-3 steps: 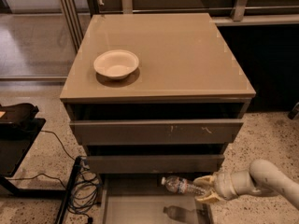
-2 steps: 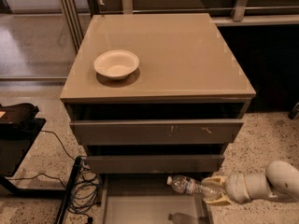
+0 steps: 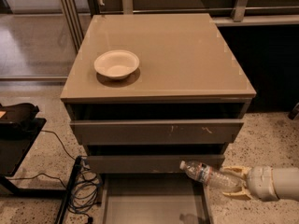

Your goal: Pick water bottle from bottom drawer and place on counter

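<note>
The water bottle [image 3: 203, 172] is clear plastic with a white cap and a red and blue label band. It lies nearly level in my gripper [image 3: 232, 183], cap pointing left, held above the right side of the open bottom drawer [image 3: 154, 204]. The gripper's pale yellow fingers [image 3: 236, 171] are shut on the bottle's base end. The arm comes in from the right edge. The counter [image 3: 177, 50] is the glossy taupe cabinet top above, well higher than the bottle.
A white bowl [image 3: 117, 64] sits on the counter's left side. Two taller drawers [image 3: 156, 132] stick out slightly above the bottom one. Black cables [image 3: 84, 185] and a dark stand [image 3: 16, 125] lie on the floor to the left.
The gripper has lifted the bottle and drawn it to the right, away from the drawer's middle. The arm has pulled back toward the right edge.
</note>
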`<move>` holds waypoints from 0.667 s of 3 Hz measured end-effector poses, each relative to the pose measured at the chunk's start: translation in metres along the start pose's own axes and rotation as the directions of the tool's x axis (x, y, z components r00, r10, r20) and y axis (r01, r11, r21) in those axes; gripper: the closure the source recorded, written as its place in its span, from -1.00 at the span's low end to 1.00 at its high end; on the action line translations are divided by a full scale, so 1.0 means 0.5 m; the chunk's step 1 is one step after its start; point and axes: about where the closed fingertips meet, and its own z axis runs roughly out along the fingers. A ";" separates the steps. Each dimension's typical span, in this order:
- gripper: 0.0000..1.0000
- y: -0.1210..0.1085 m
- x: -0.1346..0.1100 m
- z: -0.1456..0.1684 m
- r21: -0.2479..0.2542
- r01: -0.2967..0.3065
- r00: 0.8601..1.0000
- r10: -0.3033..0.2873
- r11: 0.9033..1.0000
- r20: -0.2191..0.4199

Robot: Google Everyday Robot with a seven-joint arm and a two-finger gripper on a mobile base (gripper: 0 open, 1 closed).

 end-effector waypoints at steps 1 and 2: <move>1.00 -0.046 -0.086 -0.058 0.050 0.024 0.998 -0.021 0.998 -0.061; 1.00 -0.046 -0.086 -0.058 0.050 0.024 0.998 -0.021 0.998 -0.061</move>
